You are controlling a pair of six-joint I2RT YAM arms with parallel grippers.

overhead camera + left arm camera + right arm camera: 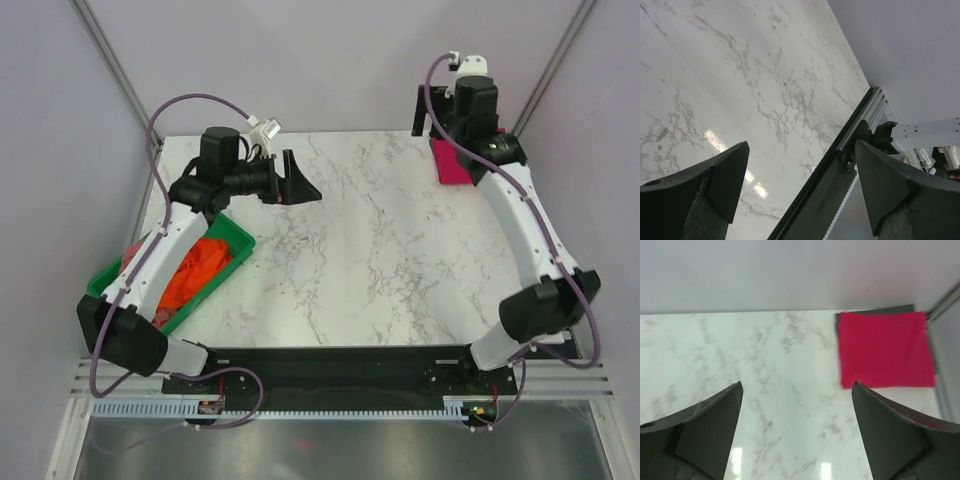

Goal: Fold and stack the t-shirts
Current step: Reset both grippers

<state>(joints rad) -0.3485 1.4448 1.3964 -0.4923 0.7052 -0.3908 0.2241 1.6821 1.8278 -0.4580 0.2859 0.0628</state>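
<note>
At the far right corner of the marble table [380, 250]: crimson-red t-shirt [885, 349], folded to a neat square, flat on a dark grey t-shirt [900, 308] showing only as a thin edge along the far side. Reads as the start of the stack, probably parked in the corner to leave the middle free for folding. Just above and short of it, right gripper [797, 440]: fingers spread wide, nothing between them, clear of the cloth.

Across the table on the left, orange t-shirt [195, 270], crumpled in the green tray [238, 238], not yet folded. Beyond the tray, over bare marble, left gripper [303, 183]: likewise spread and holding nothing, pointing toward the middle.

Much of the tray hidden under the left forearm; cannot tell whether a pale pinkish scrap near its left rim belongs to another tee. From overhead, most of the stack covered by the right wrist; no judging the grey tee's fold.
</note>
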